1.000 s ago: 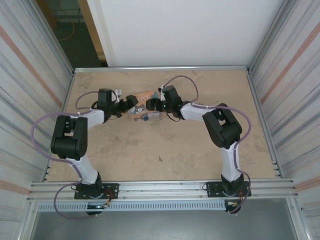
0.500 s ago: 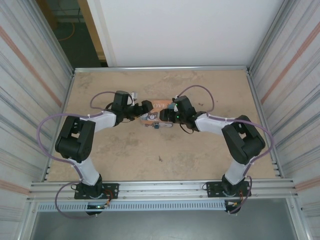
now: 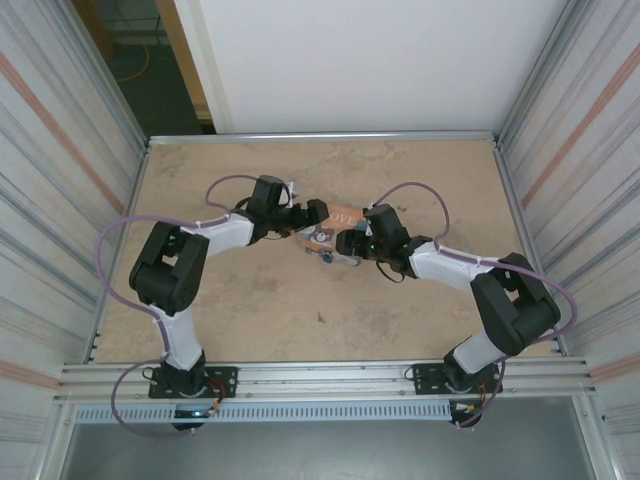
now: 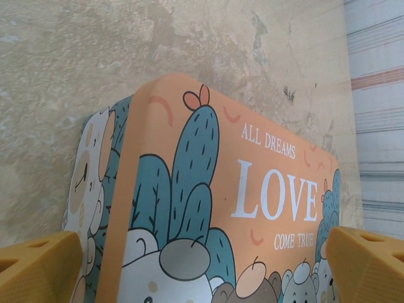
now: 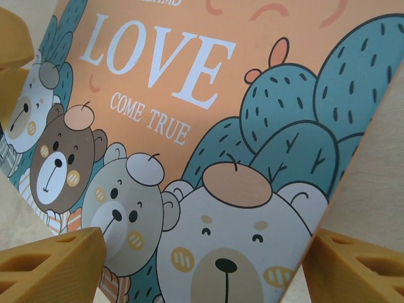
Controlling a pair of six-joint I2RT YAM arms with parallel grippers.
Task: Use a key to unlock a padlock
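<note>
The orange "LOVE" picture box [image 3: 335,222] lies mid-table between my two grippers. The padlock [image 3: 327,257] is a tiny blue speck at the box's near edge. The key is hidden. My left gripper [image 3: 317,213] is at the box's left end. In the left wrist view it [image 4: 202,268] stands wide open, and the box lid [image 4: 252,189] spans the gap between its yellow fingers [image 4: 38,265]. My right gripper [image 3: 347,243] is at the box's right end. In the right wrist view it [image 5: 202,265] is open across the box's [image 5: 208,158] bear corner, one finger [image 5: 360,265] against its side edge.
The wooden table [image 3: 300,310] is walled by striped panels on the left [image 3: 60,200] and right [image 3: 580,200]. A white wall [image 3: 350,60] stands at the back. A metal rail [image 3: 320,375] runs along the near edge by the arm bases.
Both arms and the box between them have travelled to the right and a little toward the near edge. The padlock has gone along with the box.
</note>
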